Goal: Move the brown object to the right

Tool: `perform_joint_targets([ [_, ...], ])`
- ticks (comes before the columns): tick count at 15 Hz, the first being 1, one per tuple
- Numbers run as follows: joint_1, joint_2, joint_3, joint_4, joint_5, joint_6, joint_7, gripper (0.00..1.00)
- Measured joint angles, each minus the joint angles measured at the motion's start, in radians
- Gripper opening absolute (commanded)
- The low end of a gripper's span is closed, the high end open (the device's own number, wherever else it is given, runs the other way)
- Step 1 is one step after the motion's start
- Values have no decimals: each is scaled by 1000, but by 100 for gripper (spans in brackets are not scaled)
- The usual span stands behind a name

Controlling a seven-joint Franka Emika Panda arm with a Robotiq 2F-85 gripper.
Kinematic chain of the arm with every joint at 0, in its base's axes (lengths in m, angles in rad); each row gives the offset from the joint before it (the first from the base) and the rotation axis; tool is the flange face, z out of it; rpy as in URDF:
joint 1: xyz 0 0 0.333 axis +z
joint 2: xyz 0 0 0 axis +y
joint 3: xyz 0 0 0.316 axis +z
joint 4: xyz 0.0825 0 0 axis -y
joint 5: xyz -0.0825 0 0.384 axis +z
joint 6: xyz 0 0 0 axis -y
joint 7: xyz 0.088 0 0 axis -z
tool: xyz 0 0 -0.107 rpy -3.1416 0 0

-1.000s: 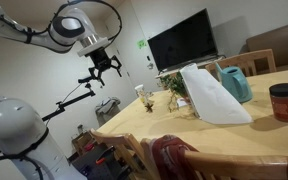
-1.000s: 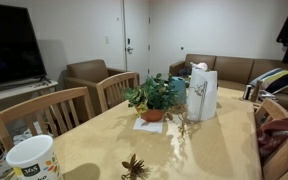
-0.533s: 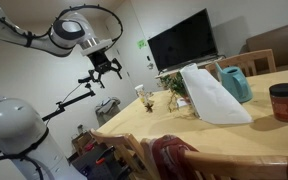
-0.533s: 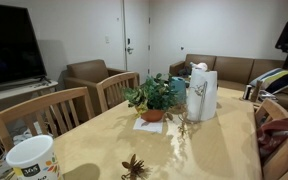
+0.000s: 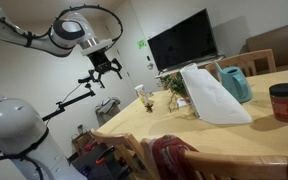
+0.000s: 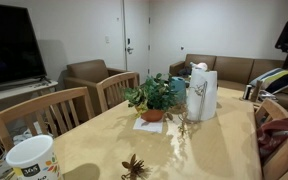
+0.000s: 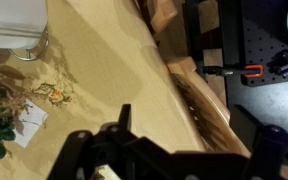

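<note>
Hovering high beside the table (image 5: 169, 128), my gripper (image 5: 106, 68) hangs spread wide and empty, with the one brown object (image 6: 134, 166) lying well below it near one cream cup (image 6: 32, 158).

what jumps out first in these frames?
The black robot claw hangs open and empty, high above the edge of the tan table. On the table, a tall white roll of paper towels stands near a leafy green potted plant. A red-brown jar with a dark lid sits apart from them toward one end.
</note>
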Motion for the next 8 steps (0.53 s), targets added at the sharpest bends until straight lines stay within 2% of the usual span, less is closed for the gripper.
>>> perform_joint_targets([
  [3, 20, 1, 15, 6, -3, 1, -117, 100],
  [8, 65, 22, 87, 44, -24, -4, -276, 100],
])
